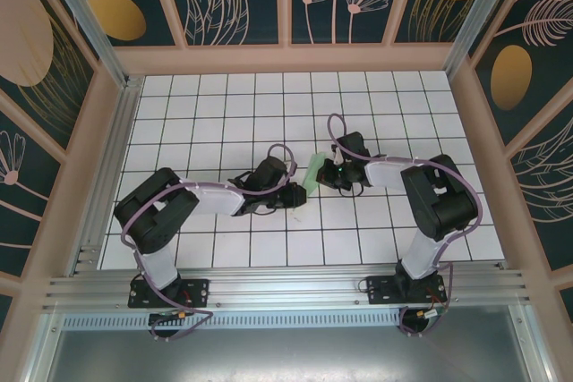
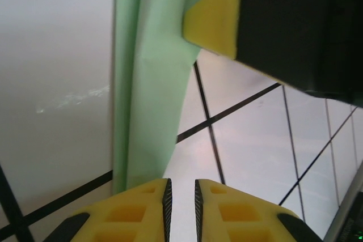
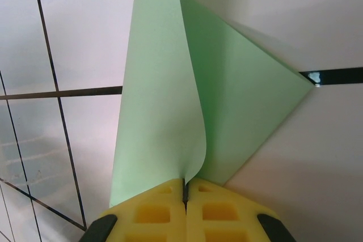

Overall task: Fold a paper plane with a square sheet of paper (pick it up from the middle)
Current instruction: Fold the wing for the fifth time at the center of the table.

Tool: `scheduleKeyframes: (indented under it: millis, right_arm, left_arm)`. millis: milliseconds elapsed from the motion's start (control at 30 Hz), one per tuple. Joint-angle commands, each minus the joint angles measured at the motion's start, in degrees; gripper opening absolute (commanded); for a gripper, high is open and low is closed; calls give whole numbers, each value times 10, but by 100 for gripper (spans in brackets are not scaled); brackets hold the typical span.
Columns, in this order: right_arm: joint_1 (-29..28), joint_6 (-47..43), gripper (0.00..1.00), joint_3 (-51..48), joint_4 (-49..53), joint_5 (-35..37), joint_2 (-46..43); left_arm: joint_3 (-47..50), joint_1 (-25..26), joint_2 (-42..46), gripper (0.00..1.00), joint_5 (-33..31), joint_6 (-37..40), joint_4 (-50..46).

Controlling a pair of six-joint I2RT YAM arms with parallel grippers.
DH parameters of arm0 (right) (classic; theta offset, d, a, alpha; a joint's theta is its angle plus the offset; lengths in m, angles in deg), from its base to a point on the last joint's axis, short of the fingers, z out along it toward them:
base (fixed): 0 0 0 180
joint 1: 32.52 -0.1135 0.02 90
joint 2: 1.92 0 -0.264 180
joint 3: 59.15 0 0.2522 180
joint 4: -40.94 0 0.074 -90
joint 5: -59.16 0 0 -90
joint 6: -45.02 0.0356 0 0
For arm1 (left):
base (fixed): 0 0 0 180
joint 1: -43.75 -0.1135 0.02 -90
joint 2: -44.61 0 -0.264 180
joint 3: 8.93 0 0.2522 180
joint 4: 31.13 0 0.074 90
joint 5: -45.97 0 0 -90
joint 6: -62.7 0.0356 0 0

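The white tiled desk (image 1: 224,96) is spreading under everything. The two arms are bending in over its middle from the near edge, the left arm (image 1: 161,212) pointing rightward and the right arm (image 1: 439,194) pointing leftward, so that their ends are almost meeting. Between those ends the sheet of paper (image 1: 315,172) is showing from above as a small light green sliver, standing up off the tiles rather than lying flat.

The right jaws are pinching the sheet. In the right wrist view their yellow pads (image 3: 164,213) are meeting with no gap, and the paper (image 3: 159,94) is running out of the seam between them. One layer is curling over there, and a second layer is fanning out to the right into a pointed triangular corner that is touching a black tile line.

The left jaws are standing slightly apart. In the left wrist view a narrow slot is showing between their yellow pads (image 2: 136,211) with bare tile in it. The green paper (image 2: 150,83) is lying just left of that slot, passing behind the left pad rather than into the gap. In the upper corner of that view a yellow pad of the right jaws (image 2: 212,18) is sitting against the paper.

The overhead view is giving the arms' layout, but the paper is too small there for its folds to be read; the right wrist view is making the layers and the pinch plain, and the left wrist view is adding the open slot
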Motion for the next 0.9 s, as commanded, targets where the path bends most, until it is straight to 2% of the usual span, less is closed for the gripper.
scheduleKeyframes:
  millis: [0,200,467,667,867]
  right_arm:
    - [4,-12,6,-4,28,33,34]
    - [4,-13,6,-3,29,31,37]
    - [4,-12,8,-2,26,18,36]
    - [8,-6,17,1,10,-3,23]
    - [21,-5,22,16,-8,-21,-8]
  left_arm:
    - [-21,1,5,22,-8,-26,38]
    - [-55,1,-41,18,-35,-23,20]
    - [-48,1,-59,14,-54,-16,-6]
    - [-33,1,-61,11,-68,-19,-13]
    - [-19,1,-60,10,-75,-23,-12]
